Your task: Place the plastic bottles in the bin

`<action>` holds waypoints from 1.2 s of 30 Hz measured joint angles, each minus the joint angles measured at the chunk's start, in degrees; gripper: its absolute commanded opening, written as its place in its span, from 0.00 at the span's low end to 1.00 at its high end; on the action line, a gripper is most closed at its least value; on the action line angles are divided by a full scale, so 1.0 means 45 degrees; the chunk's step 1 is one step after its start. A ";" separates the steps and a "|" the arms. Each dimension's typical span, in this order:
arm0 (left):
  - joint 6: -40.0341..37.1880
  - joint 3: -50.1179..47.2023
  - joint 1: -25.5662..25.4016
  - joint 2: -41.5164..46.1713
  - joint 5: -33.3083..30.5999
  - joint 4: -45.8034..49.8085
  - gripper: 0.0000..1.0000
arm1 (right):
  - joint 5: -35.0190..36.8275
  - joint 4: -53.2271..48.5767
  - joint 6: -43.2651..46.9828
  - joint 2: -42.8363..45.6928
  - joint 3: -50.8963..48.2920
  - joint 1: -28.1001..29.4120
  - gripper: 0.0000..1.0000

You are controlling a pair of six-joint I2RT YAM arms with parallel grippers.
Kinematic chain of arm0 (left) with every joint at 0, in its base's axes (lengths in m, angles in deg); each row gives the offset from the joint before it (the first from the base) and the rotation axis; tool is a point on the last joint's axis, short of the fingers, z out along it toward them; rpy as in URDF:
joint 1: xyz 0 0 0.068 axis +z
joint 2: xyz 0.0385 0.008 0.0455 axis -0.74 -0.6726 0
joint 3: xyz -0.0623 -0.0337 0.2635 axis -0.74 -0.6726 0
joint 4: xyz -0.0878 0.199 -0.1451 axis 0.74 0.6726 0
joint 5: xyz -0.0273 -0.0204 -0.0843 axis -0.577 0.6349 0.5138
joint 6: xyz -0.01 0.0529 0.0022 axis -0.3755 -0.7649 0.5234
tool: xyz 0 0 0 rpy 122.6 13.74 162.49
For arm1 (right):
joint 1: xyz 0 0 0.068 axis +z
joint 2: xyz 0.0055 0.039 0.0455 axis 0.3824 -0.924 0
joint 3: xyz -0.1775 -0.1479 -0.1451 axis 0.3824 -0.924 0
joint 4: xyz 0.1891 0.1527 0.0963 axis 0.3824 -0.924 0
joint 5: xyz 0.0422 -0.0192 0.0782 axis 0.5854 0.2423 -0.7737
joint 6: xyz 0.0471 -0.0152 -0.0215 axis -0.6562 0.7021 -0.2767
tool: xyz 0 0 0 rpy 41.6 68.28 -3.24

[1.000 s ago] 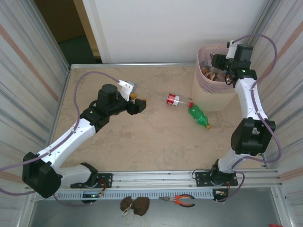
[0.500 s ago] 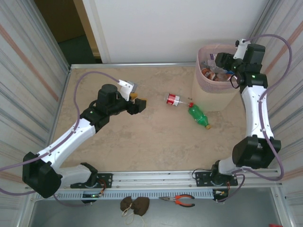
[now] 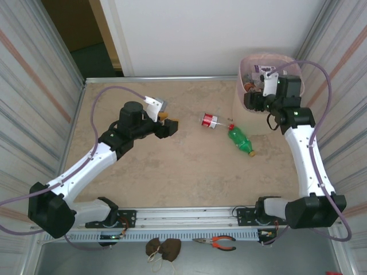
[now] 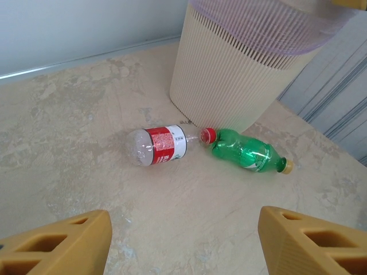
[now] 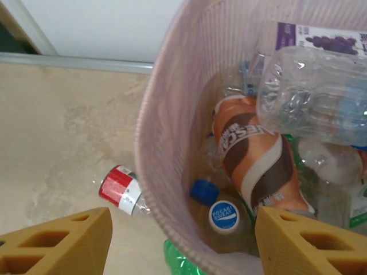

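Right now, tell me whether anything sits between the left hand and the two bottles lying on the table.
Nothing visible does. The left hand, open, faces the red-labelled bottle across bare table. The green bottle lies just past it, at the foot of the bin.

Looking like a robot lab test cell, not a home. Left arm [image 3: 92, 163] and right arm [image 3: 307, 154] are sitting bolted to an aluminium rail [image 3: 189, 216] at the table [image 3: 172, 172] edge. Ribbed panels [image 3: 34, 86] are boxing in both sides, and pliers [image 3: 215, 243] are lying just in front. Dark gap [image 3: 74, 28] back left is possibly opening onto a doorway.
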 measured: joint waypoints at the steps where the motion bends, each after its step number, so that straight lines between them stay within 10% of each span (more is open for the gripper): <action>1: 0.0000 0.0000 0.0000 -0.0015 0.0005 0.0000 0.68 | 0.0204 0.0151 0.0262 0.0272 -0.0340 0.0141 0.65; 16: -0.0029 0.0049 0.0053 -0.0253 0.0107 0.0024 0.69 | 0.2856 0.3643 0.3381 0.1841 -0.3580 0.1409 0.66; 36: -0.0053 0.0393 0.0083 -0.0748 0.0345 0.0000 0.69 | 0.2705 0.0714 0.3288 0.1307 -0.1511 0.1141 0.69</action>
